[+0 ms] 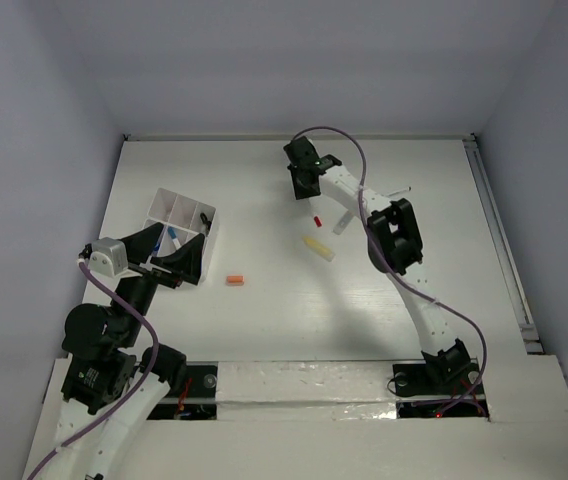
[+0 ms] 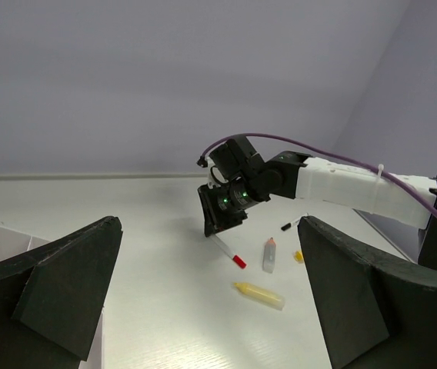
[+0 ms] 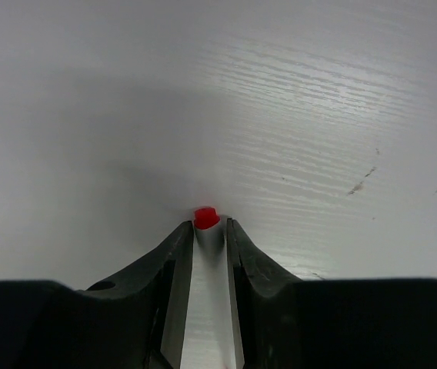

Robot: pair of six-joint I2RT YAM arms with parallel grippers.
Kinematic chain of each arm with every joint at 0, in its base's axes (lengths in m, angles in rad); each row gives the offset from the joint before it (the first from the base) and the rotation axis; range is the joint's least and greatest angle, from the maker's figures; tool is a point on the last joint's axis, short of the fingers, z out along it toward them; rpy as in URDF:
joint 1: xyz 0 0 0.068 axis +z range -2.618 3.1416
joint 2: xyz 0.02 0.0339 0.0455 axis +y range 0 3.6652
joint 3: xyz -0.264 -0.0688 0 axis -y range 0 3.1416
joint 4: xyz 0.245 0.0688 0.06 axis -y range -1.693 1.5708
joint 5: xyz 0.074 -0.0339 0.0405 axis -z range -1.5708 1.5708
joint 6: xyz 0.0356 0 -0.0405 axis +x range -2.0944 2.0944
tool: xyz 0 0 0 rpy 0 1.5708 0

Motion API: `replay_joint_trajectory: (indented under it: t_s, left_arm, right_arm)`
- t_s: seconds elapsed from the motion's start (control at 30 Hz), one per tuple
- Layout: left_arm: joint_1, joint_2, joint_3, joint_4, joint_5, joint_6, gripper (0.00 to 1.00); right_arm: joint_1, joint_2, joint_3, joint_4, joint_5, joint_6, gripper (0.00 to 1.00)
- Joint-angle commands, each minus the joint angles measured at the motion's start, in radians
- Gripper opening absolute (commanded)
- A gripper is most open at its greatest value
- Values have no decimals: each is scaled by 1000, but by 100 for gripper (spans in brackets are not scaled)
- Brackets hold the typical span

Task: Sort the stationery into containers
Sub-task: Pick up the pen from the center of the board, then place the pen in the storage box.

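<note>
My right gripper (image 1: 306, 190) (image 3: 210, 227) is down at the table's far middle, closing on a thin white pen with a red cap (image 3: 211, 300) (image 2: 228, 252). The red cap pokes out past the fingertips and rests on the table. A cream tube (image 1: 317, 247) (image 2: 261, 294) lies just in front of it, with a small clear tube (image 2: 269, 254) to the right. The white compartment box (image 1: 179, 225) stands at the left and holds a blue-capped pen and dark items. My left gripper (image 1: 169, 255) (image 2: 218, 307) hovers open over the box's near edge, holding nothing.
An orange bit (image 1: 234, 280) lies alone near the table's middle. A black-capped pen (image 2: 294, 223) and a yellow bit (image 2: 298, 256) lie right of the right gripper. The right arm's white links (image 1: 394, 240) stretch across the right half of the table.
</note>
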Motion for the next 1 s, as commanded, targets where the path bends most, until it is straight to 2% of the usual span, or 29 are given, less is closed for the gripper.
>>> replay_joint_trajectory:
  t_s: [0.0, 0.1, 0.17, 0.2, 0.23, 0.3, 0.47, 0.5, 0.67, 0.73, 0.83, 0.97]
  left_arm:
    - [-5, -3, 7, 41, 5, -4, 99]
    - [-5, -7, 5, 39, 3, -4, 99]
    - [4, -6, 5, 41, 3, -5, 99]
    - [4, -6, 7, 41, 3, -4, 99]
    - [4, -4, 7, 41, 5, -5, 99]
    - [4, -3, 5, 41, 3, -4, 99]
    - [4, 2, 5, 39, 2, -4, 99]
    - [4, 2, 5, 39, 2, -4, 99]
    - [13, 5, 5, 42, 8, -4, 99]
    - [13, 11, 5, 42, 11, -7, 99]
    - [22, 17, 7, 44, 11, -7, 99]
    - [32, 6, 7, 45, 11, -7, 99]
  right_arm:
    - [4, 37, -3, -83, -22, -51, 32]
    - [4, 32, -18, -97, -19, -75, 35]
    - [4, 26, -24, -92, -25, -92, 25]
    - [4, 26, -24, -88, -20, -94, 12]
    - [4, 25, -24, -81, -16, -95, 6]
    - [4, -1, -44, -25, 15, -123, 0]
    - [4, -133, -182, 253, 58, -204, 0]
    - [4, -203, -211, 297, 47, -206, 0]
    - [39, -453, -458, 674, -187, -102, 0]
    - [119, -529, -570, 844, -214, -89, 0]
    - [222, -550, -622, 972, -267, -37, 0]
    - [311, -499, -622, 1224, -376, 107, 0]
